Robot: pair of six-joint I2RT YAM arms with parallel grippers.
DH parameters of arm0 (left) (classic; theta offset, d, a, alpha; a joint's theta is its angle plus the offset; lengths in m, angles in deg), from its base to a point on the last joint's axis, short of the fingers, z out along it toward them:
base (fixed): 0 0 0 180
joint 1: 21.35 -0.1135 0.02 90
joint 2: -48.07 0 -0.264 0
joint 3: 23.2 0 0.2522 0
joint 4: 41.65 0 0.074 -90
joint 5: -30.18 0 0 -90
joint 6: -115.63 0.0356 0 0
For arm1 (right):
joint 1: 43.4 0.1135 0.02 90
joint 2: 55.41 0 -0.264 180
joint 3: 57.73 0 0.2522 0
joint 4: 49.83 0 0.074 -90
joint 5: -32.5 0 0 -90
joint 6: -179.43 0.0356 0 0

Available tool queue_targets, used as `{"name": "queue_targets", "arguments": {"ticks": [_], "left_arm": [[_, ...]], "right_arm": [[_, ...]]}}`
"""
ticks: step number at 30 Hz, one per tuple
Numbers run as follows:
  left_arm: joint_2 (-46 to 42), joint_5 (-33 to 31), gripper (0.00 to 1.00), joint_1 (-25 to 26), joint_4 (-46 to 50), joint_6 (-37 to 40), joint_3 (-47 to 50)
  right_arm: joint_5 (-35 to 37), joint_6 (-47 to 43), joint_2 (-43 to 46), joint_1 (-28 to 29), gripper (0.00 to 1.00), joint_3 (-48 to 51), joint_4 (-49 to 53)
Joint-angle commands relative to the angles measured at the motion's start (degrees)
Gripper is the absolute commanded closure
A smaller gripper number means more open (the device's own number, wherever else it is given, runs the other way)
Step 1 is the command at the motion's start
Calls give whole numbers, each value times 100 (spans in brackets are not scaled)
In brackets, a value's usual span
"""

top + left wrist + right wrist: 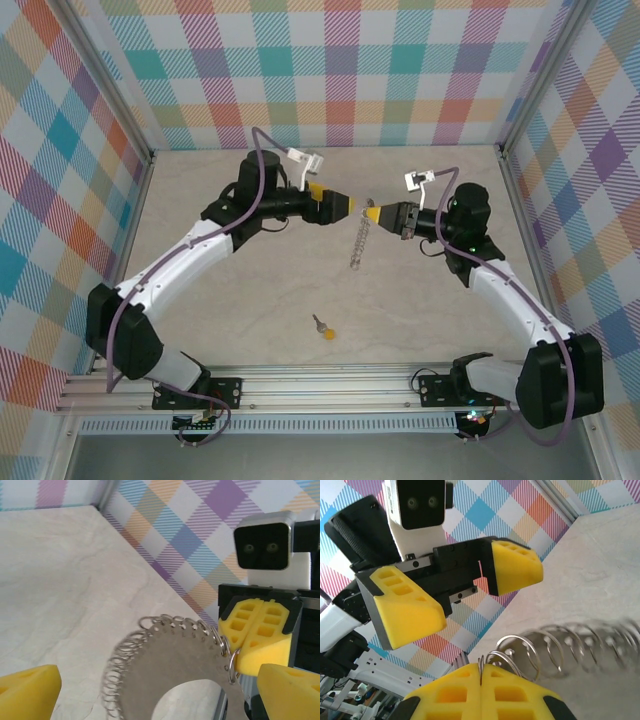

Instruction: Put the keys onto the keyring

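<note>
The keyring point(359, 242), a string of thin silvery rings, hangs down from my right gripper point(371, 213) above the middle of the table. The right wrist view shows that gripper point(481, 672) shut, with one end ring of the keyring point(560, 645) pinched between its yellow pads. My left gripper point(349, 206) faces it a short way to the left, open, its fingers point(405, 607) spread wide and holding nothing. In the left wrist view the rings run along the edge of a flat grey plate point(170, 655). The key point(323, 328), silver with a yellow head, lies on the table nearer the front.
The beige tabletop point(240, 320) is boxed in by checked walls point(60, 190) on three sides. A metal rail point(320, 385) carrying both arm bases runs along the near edge.
</note>
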Motion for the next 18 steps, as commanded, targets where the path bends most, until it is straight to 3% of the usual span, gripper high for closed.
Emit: {"name": "queue_targets", "arguments": {"ticks": [1,13,18], "left_arm": [[-333,-582,0,-45,-291,-465,299],[-965,-1113,0,-37,-789,-2059,1252],[-1224,-1130,1,-5,-949,-2265,1463]], "right_arm": [[-318,266,-26,6,100,-205,-433],[-78,140,423,5,100,177,-933],[108,126,631,7,100,341,-1190]]}}
